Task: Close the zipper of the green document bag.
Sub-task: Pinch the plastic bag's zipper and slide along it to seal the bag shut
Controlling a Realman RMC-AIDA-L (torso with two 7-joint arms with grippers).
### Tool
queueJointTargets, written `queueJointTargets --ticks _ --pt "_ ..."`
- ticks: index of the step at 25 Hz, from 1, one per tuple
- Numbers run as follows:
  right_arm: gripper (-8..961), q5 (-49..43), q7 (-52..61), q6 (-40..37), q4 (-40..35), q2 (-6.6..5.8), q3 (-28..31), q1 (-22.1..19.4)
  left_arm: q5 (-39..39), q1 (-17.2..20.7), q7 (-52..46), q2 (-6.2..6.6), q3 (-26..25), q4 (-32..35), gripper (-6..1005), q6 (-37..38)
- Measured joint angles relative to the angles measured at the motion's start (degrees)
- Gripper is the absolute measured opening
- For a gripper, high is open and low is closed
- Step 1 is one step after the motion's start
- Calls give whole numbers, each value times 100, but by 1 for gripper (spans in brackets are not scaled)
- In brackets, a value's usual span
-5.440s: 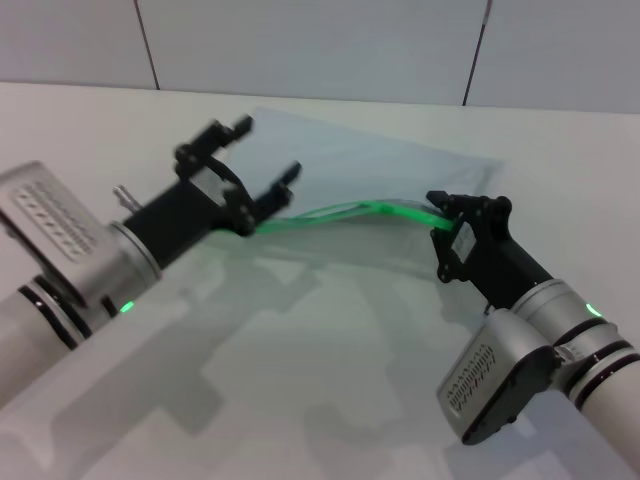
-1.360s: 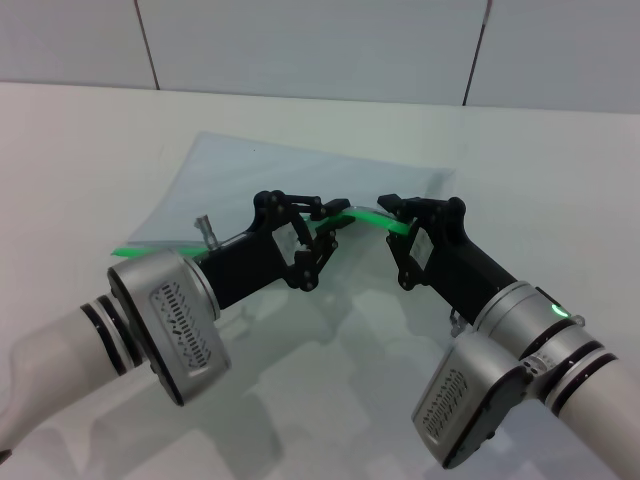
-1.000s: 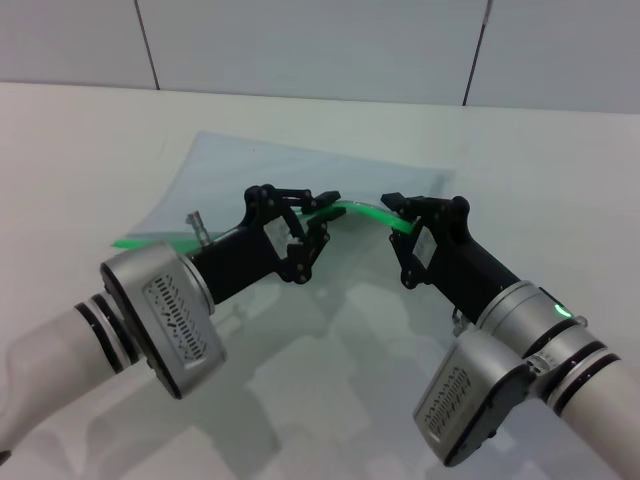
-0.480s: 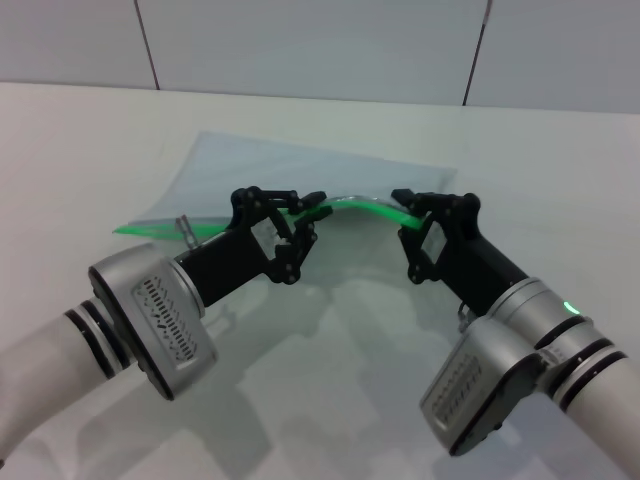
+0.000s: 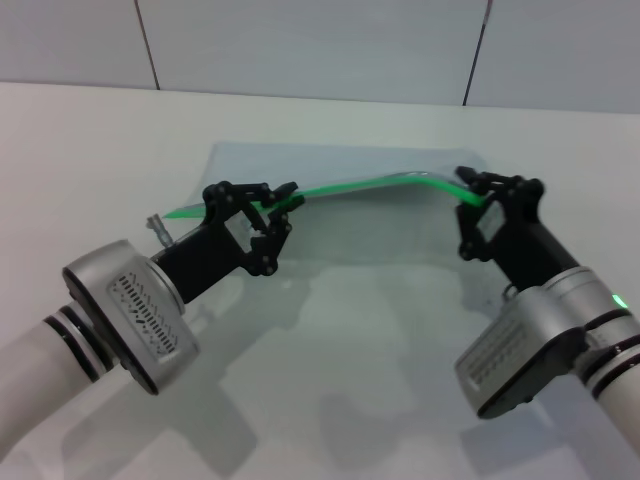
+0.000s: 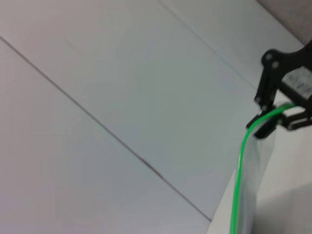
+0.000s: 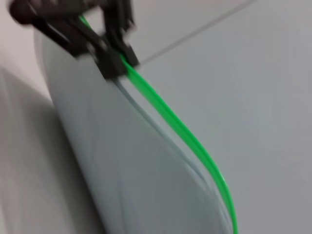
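Observation:
The green document bag (image 5: 372,222) hangs lifted off the table between my two grippers, a pale translucent pouch. Its zipper (image 5: 350,185) runs along the top edge as a bright green strip, arched slightly upward. My left gripper (image 5: 283,200) is shut on the zipper toward its left part, and a short green tail sticks out beyond it. My right gripper (image 5: 470,188) is shut on the bag's right end of the strip. The left wrist view shows the right gripper (image 6: 273,122) pinching the zipper (image 6: 239,170). The right wrist view shows the left gripper (image 7: 113,57) on the zipper (image 7: 180,129). The slider itself is hidden.
The white table (image 5: 100,140) spreads on all sides of the bag. A light tiled wall (image 5: 300,40) with dark seams stands behind it.
The two grippers have moved apart: the left one slid left along the zipper, the right one went right and back. The bag is now stretched wider between them.

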Motion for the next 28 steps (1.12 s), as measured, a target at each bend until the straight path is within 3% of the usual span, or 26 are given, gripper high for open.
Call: queueJointTargets --ticks 7,17,23,28 --pt "64 633 27 -238 200 -8 8 -81 -199 111 0 11 -63 35 84 17" --pt "65 692 442 -350 550 2 91 -139 -262 182 0 21 -71 47 84 146" --pt "66 704 506 -1016 541 23 399 -317 -267 165 -5 10 -72 37 83 366" --pt "165 699 1169 -1570 560 20 370 -443 -267 200 -322 11 -276 9 246 677"
